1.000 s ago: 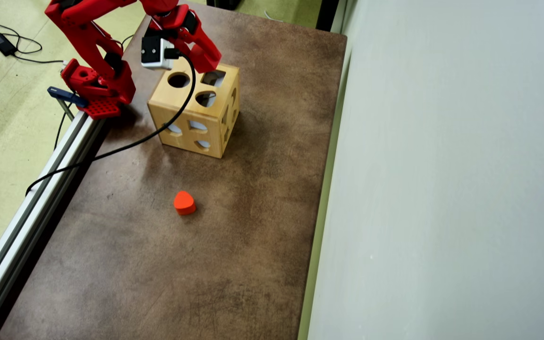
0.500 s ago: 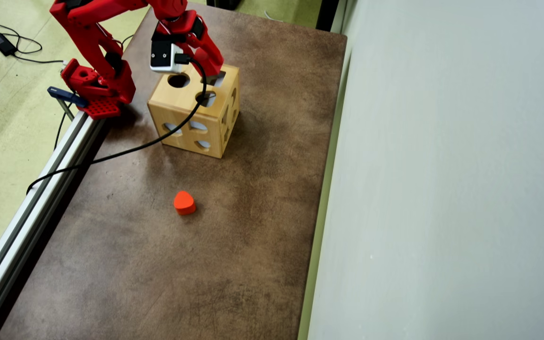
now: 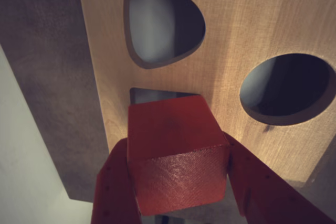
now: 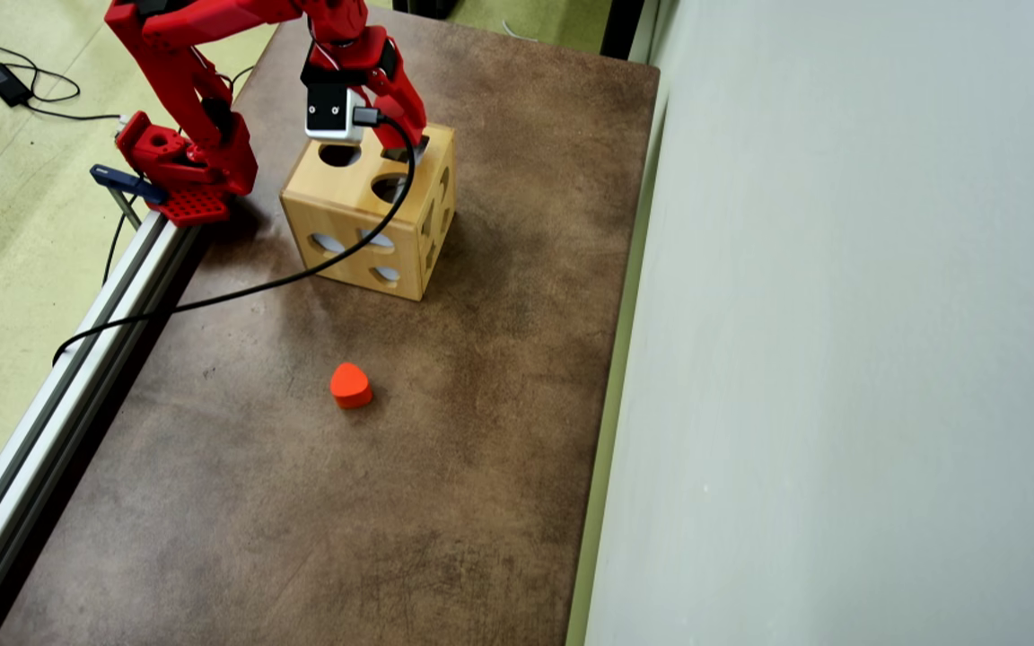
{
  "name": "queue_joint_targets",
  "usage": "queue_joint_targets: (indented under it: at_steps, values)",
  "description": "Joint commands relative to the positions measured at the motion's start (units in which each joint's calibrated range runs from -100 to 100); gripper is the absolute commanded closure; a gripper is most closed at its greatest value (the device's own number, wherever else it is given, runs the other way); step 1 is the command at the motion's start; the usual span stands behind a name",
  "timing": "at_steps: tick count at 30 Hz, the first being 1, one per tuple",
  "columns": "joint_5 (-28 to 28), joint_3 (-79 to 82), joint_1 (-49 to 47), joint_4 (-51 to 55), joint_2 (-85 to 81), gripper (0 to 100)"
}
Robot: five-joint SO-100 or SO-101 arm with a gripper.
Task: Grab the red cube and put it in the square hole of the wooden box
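In the wrist view my red gripper (image 3: 177, 169) is shut on the red cube (image 3: 173, 150), one finger on each side of it. The cube hangs just above the top face of the wooden box (image 3: 247, 19), over a dark square hole (image 3: 152, 96) whose far edge shows behind the cube. A rounded triangular hole (image 3: 160, 22) and a round hole (image 3: 286, 87) lie beyond. In the overhead view the gripper (image 4: 405, 144) is over the box's (image 4: 351, 224) far top edge; the cube is hidden by the arm.
An orange rounded-triangle block (image 4: 351, 385) lies on the brown table (image 4: 481, 404) in front of the box. A black cable (image 4: 239, 289) runs from the wrist camera across the box and table. A metal rail (image 4: 59, 395) edges the table's left; a pale wall (image 4: 840, 359) stands at the right.
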Motion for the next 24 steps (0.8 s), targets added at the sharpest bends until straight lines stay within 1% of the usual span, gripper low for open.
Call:
queue_joint_targets:
  at_steps: [1,6,11,24]
  values:
    - [-0.1,-0.4,0.3,-0.4,-0.4,99]
    - [-0.2,-0.4,0.4,-0.8,-0.3,99]
    - [-1.5,-0.5,0.3,-0.9,-0.2,99]
    - [-1.6,-0.5,0.3,-0.2,7.2,99]
